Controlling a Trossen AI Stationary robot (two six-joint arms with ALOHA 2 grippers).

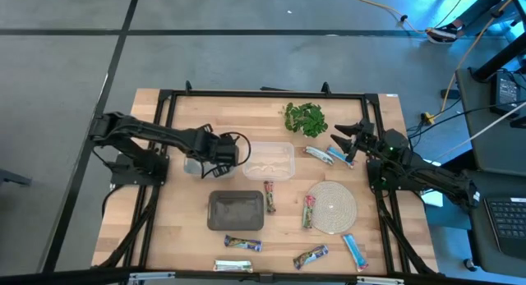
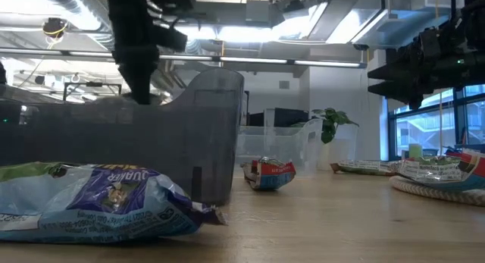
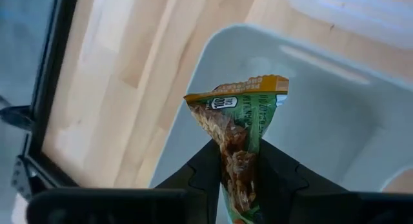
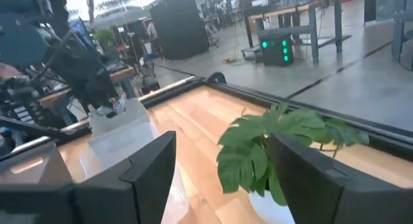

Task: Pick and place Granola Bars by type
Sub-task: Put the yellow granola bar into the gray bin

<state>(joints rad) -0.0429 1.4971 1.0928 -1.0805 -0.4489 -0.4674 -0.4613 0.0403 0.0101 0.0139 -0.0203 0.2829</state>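
Green-and-yellow wrapping shows between the dark fingers of the left gripper (image 3: 240, 179), whose jaws are clamped on a granola bar (image 3: 240, 130) that stands upright out of them, its crimped end pointing away from the wrist. Directly beyond the held bar lies a small clear bin (image 3: 335, 114), its pale floor filling the space past the fingertips. From overhead, the left gripper (image 1: 223, 149) hangs just beside a larger clear tray (image 1: 269, 160) near the middle of the wooden table (image 1: 173, 211).

Across the table, the right gripper (image 1: 345, 140) hovers with its jaws spread wide and nothing between them. A green leafy plant (image 4: 277, 146) sits just ahead of the gap, and a blue-wrapped bar (image 1: 339, 157) and a white-wrapped bar (image 1: 317, 153) lie close under the fingertips.

Other bars remain scattered well away from both sets of jaws: a red-and-green one (image 1: 269, 196) beside a dark tray (image 1: 236, 210), another (image 1: 309, 211) at the edge of a round woven mat (image 1: 332, 207), and four more along the near edge, including a blue bar (image 1: 355, 251) and a purple-and-yellow one (image 1: 243, 244). At table height, a crumpled purple wrapper (image 2: 114, 202) fills the foreground.
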